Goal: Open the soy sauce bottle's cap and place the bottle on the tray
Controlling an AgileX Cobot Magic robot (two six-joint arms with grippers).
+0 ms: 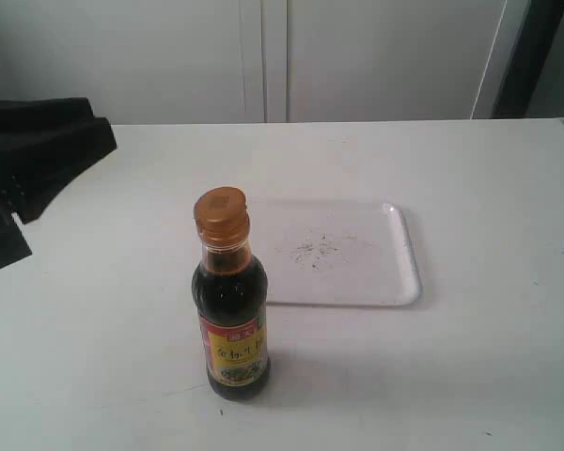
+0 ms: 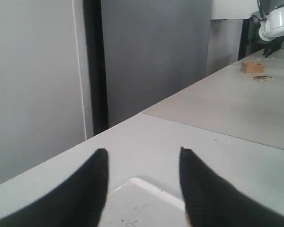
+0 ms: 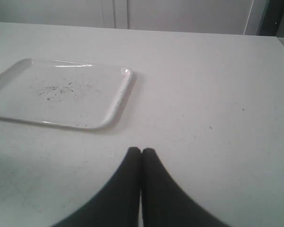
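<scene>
The bottle (image 1: 230, 310) stands upright, apart from the left gripper's (image 2: 142, 158) parted, empty jaws, likely the nearer pair. The right gripper (image 3: 141, 151) is pinched closed, empty

The soy sauce bottle (image 1: 229, 291) shows brown-black liquid, a red and yellow label (image 1: 233, 355) and an orange-gold cap (image 1: 220, 216), the tray (image 1: 367, 282) is white with dark specks, and the left gripper (image 2: 143, 150) and right gripper (image 3: 141, 151) are black.

There is one soy sauce bottle (image 1: 230, 319), one cap (image 1: 220, 215) and one tray (image 1: 376, 272).
</scene>
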